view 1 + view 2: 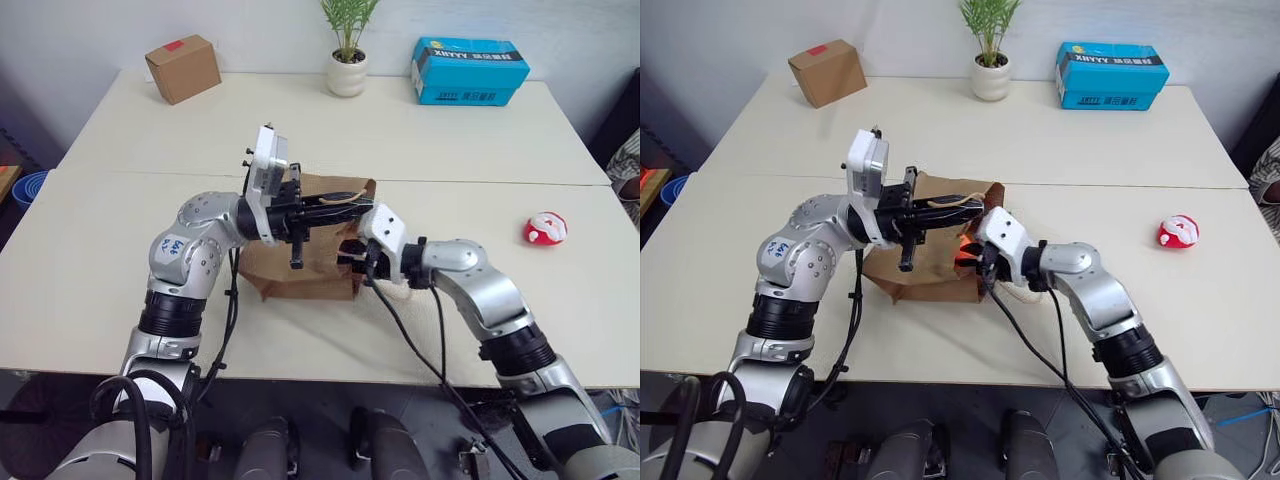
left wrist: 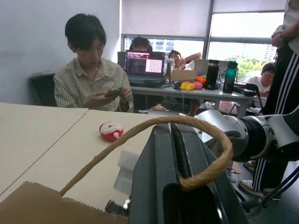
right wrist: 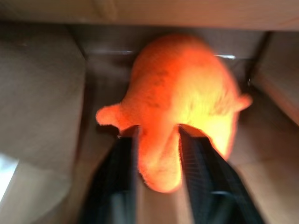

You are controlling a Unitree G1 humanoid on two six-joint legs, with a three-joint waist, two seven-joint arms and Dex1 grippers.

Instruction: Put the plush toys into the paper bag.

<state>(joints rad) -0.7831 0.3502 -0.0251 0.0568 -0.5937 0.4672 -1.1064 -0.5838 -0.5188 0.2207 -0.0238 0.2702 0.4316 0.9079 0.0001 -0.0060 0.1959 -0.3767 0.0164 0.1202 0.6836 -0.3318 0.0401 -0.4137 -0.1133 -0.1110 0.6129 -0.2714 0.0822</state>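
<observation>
Right hand (image 3: pixel 156 135) inside paper bag (image 1: pixel 300 270) on white table (image 1: pixel 130 250).

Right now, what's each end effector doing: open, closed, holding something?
Left end effector: closed on the paper bag's cord handle.
Right end effector: fingers part open around the orange plush toy, inside the bag.

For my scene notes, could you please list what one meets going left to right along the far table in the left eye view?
Cardboard box → potted plant → blue box.
</observation>
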